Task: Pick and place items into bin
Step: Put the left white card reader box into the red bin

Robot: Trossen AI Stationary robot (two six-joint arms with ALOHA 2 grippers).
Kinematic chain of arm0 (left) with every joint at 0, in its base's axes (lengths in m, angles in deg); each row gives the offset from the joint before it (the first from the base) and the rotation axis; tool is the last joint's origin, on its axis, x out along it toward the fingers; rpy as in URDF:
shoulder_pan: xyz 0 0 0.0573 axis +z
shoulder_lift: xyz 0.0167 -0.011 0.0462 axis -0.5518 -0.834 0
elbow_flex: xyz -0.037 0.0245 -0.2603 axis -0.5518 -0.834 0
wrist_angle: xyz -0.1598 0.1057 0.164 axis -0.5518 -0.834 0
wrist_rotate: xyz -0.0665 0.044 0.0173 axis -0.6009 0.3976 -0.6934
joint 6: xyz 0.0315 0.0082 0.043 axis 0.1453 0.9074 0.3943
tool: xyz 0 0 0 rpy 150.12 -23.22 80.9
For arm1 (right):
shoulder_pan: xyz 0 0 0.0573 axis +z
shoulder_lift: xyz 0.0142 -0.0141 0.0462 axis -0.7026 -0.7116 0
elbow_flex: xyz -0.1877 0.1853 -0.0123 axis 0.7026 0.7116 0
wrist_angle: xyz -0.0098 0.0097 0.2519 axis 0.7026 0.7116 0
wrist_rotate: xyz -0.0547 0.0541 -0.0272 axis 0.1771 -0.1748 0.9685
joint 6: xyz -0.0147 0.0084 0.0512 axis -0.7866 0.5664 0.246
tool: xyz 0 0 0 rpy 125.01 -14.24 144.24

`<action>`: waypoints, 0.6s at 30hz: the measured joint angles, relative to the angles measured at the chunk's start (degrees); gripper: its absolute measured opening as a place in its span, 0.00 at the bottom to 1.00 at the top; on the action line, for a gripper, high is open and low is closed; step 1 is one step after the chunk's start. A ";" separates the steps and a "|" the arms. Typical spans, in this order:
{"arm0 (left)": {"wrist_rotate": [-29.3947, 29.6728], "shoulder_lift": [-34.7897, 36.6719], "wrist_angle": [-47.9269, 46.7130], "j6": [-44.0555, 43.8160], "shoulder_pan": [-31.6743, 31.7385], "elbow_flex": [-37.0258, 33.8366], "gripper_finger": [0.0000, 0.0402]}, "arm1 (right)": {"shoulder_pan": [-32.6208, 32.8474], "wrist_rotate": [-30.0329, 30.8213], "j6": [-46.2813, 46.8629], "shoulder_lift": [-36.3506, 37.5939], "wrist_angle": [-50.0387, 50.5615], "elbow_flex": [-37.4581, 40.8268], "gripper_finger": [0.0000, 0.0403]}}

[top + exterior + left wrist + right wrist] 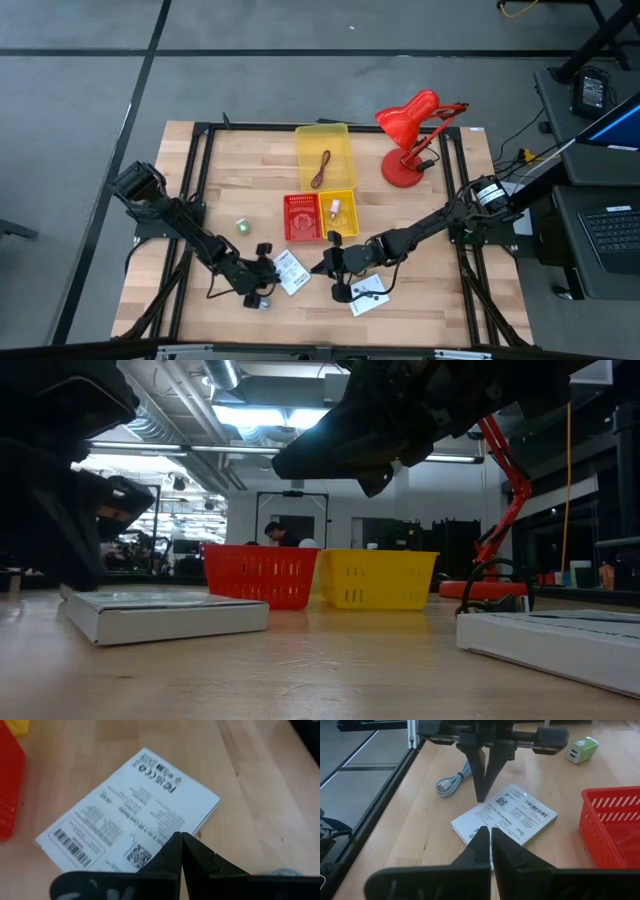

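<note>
Two white printed packets lie flat on the wooden table. My left gripper (266, 272) (180, 837) is shut, pointing down with its tips at the edge of the left packet (290, 270) (130, 815) (505, 815). My right gripper (327, 264) (490, 832) is also shut and hangs clear above the table between the two packets, as the low view shows (375, 480). The other packet (368, 296) (560, 635) lies near the right gripper. The dark red cord (321, 168) lies in the yellow bin (325, 135). A small green piece (241, 226) (582, 749) rests on the table. My left gripper has its shut fingertips (481, 797) coming down from above at the long edge of the left packet (490, 801). I cannot tell whether they touch the packet or the table beside it. The packet lies flat.
A red basket (302, 217) and a small yellow basket (338, 208) stand side by side behind the packets. A big red desk lamp (410, 140) stands at the far right. A pale coiled cable (452, 780) lies near the left arm. A black frame borders the table.
</note>
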 joint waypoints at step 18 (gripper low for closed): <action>-0.41 0.11 -2.82 -3.39 0.00 0.11 0.01 | 0.00 0.02 0.00 0.00 0.00 0.00 0.00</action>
